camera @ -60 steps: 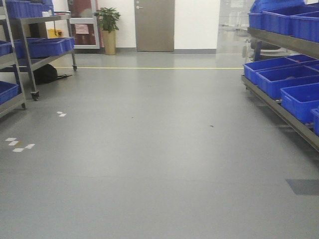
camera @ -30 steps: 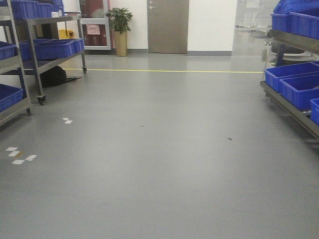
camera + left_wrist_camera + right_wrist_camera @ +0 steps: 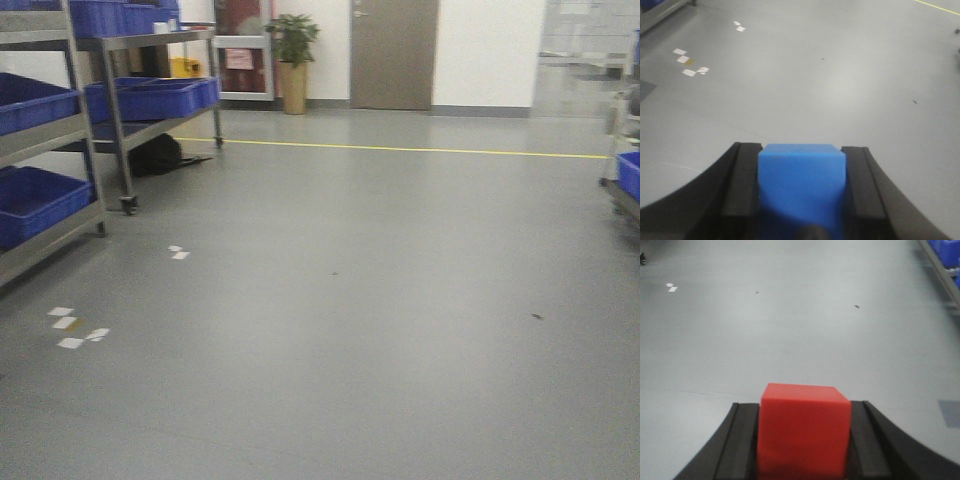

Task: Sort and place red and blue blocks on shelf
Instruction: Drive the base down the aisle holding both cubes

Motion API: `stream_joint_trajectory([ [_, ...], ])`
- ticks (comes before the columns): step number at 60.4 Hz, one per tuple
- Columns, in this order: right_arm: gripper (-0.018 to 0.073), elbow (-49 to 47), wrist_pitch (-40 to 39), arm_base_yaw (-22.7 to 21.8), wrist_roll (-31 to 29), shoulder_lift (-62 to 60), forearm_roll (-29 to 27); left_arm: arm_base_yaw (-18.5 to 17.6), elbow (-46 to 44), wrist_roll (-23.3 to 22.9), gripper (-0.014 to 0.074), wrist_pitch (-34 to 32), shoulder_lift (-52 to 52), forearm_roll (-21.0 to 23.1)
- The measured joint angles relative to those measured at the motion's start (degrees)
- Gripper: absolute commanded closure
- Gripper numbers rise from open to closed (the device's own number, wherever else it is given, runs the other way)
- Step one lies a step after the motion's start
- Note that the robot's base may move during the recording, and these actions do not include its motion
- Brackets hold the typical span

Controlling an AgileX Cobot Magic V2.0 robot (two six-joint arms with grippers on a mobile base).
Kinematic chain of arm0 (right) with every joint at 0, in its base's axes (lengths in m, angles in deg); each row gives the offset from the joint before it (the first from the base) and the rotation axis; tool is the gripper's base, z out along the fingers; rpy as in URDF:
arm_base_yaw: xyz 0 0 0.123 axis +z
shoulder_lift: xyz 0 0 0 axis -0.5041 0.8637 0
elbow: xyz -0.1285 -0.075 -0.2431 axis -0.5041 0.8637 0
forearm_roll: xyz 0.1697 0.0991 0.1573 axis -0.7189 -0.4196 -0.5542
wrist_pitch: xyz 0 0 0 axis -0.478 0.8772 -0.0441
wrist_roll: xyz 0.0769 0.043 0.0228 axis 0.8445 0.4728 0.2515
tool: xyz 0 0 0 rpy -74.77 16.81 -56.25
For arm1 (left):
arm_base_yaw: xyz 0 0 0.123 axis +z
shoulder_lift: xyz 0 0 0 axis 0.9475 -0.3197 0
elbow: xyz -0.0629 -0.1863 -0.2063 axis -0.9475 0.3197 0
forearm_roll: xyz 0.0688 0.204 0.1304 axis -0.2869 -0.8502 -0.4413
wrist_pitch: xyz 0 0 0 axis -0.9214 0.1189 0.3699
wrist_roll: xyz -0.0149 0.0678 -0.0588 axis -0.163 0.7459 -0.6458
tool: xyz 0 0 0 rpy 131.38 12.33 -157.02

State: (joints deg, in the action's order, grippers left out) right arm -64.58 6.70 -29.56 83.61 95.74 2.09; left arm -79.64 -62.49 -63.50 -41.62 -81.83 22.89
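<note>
L fingers (image 3: 742,185) grip blue block (image 3: 802,187), R fingers (image 3: 742,440) grip red block (image 3: 804,432), floor (image 3: 840,75) below

shelf (image 3: 87,150) cut off at the view's edge.

A grey floor (image 3: 380,330) is spreading ahead of the left pincer (image 3: 801,150), white tape marks (image 3: 683,59) lying ahead-left of it. A yellow line (image 3: 400,149) is crossing well ahead. Beyond, a grey door (image 3: 394,54) and a potted plant (image 3: 293,60) are standing against a white wall (image 3: 485,50).
</note>
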Motion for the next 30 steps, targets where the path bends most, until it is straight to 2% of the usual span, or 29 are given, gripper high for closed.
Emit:
stream_joint_trajectory([
  [30,0.05,0.0,0.2,0.0,0.0,0.0,0.0,0.0,0.0,0.0,0.047,0.0,0.0,0.0],
])
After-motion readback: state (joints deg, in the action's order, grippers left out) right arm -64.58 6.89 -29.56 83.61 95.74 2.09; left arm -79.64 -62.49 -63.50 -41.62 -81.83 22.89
